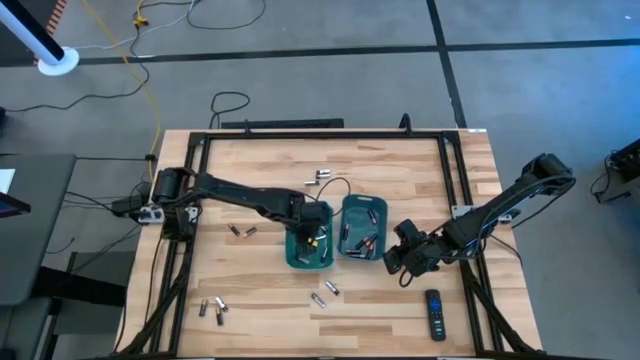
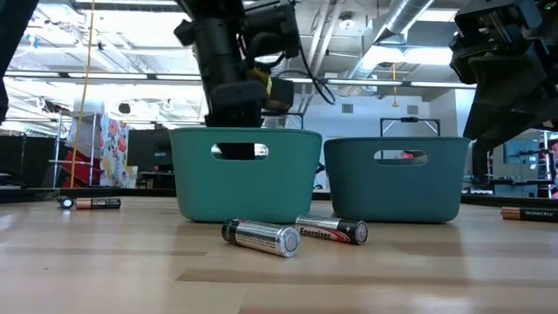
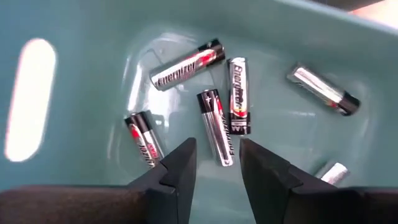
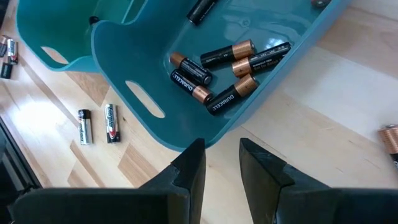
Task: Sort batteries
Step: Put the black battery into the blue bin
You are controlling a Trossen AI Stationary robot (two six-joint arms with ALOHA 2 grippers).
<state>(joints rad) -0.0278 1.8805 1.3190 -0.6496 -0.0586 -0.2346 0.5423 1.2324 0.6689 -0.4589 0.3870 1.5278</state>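
Observation:
Two teal bins stand side by side mid-table. The left bin holds several silvery batteries; the right bin holds dark batteries with copper ends. My left gripper hangs open inside the left bin, pointing steeply down. One silvery battery lies on the bin floor just beyond its fingertips, apart from them. My right gripper stands open over the table at the right bin's near right corner, with nothing between its fingers.
Loose batteries lie on the wood: a pair near the bins' front, three at the far middle, a few left of the bins and some at the near left. A black remote lies near right.

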